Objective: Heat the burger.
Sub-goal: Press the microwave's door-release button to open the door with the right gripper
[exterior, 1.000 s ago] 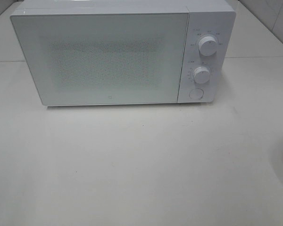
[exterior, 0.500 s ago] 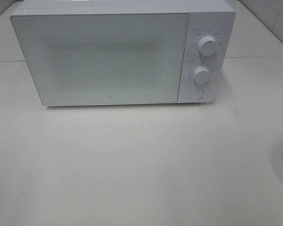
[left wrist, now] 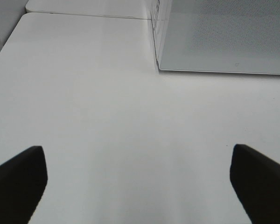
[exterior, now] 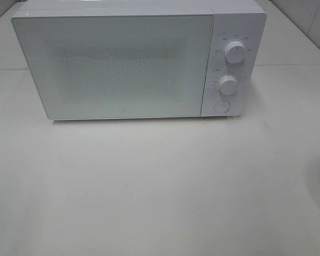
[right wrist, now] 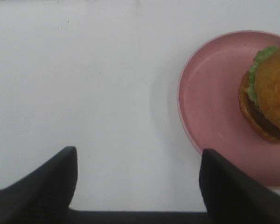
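**Microwave shut, burger waiting on its plate**

The left gripper [left wrist: 140,186] hangs over bare worktop [left wrist: 84,102], fingers wide apart with nothing between them, and the microwave's left front corner lies ahead of it. The microwave [exterior: 122,64] stands toward the worktop's far edge with its door closed. An upper knob [exterior: 234,52], a lower knob [exterior: 228,84] and a round button [exterior: 222,106] sit on its right panel. The right gripper [right wrist: 139,186] is likewise spread apart, holding nothing. The burger [right wrist: 270,98] lies on a pink plate [right wrist: 210,107] just beside one finger, outside the gap.
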